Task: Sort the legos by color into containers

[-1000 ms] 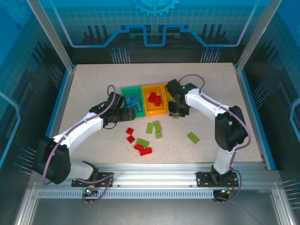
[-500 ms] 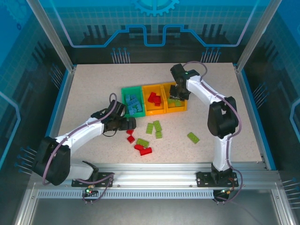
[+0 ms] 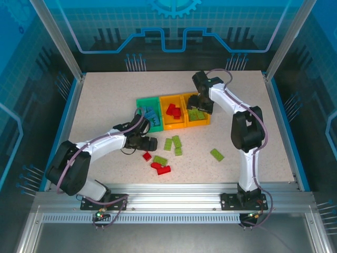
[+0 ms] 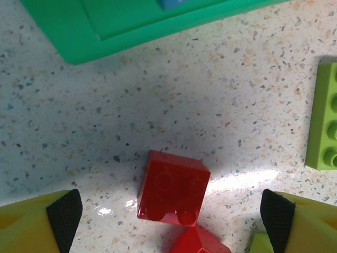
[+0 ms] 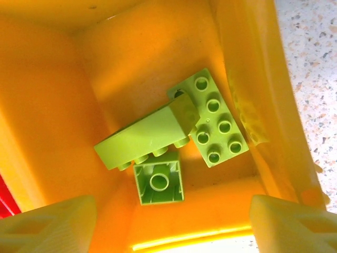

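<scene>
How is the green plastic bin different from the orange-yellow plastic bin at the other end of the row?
The green plastic bin sits at the left end of the row; the orange-yellow plastic bin sits at the right end. The green bin holds blue bricks; the orange-yellow bin holds lime green bricks. Both are small open-top rectangular bins, joined in one row on the speckled table.

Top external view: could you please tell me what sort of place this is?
Probably a robotics lab cell: an aluminium frame with blue panels encloses a table, with two arms bolted to a rail at its near edge.
</scene>
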You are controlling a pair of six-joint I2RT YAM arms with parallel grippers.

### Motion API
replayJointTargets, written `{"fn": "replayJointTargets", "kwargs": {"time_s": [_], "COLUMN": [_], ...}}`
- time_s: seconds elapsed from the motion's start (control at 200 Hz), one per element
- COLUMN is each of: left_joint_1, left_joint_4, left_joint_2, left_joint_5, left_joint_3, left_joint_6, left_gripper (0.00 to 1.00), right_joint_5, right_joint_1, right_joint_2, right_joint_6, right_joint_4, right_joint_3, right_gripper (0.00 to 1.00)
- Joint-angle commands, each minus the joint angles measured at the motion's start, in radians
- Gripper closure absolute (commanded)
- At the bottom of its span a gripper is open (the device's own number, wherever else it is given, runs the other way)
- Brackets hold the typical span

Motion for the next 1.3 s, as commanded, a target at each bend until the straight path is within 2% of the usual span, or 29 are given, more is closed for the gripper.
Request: {"fn": "replayJointTargets", "kwargs": {"time_s": [0.0, 0.185, 0.345, 0.63, 0.895, 1.04, 1.296], "left_joint_1": [-0.013, -0.030, -0.035, -0.038, -0.039, -0.038, -0.048], "left_joint_4": [0.004, -0.003, -0.010, -0.042, -0.056, -0.060, -0.095], "left_joint_2": [0.027, 0.077, 0.105, 0.140, 0.172, 0.165, 0.096], "left_joint_5": [0.005, -0.007, -0.009, -0.044, -0.037, -0.032, -0.010], "left_joint_3": [0.036, 0.051, 0.054, 0.079, 0.113, 0.120, 0.229], "left_joint_6": [0.032, 0.040, 0.034, 0.020, 0.030, 0.021, 0.000], "left_gripper": [0.09, 0.19, 0.21, 0.34, 0.62, 0.66, 0.67], "right_joint_5": [-0.023, -0.014, -0.007, -0.009, -0.015, -0.019, -0.020], "right_joint_1": [-0.004, -0.008, -0.030, -0.062, -0.074, -0.084, -0.086], "right_joint_2": [-0.109, -0.202, -0.258, -0.302, -0.314, -0.323, -0.347], "right_joint_6": [0.009, 0.011, 0.013, 0.019, 0.025, 0.025, 0.015], "right_joint_4": [0.009, 0.022, 0.027, 0.039, 0.051, 0.055, 0.069], "right_joint_3": [-0.035, -0.099, -0.149, -0.206, -0.227, -0.235, -0.270], "right_gripper": [0.18, 0.15, 0.14, 0.13, 0.13, 0.13, 0.13]}}
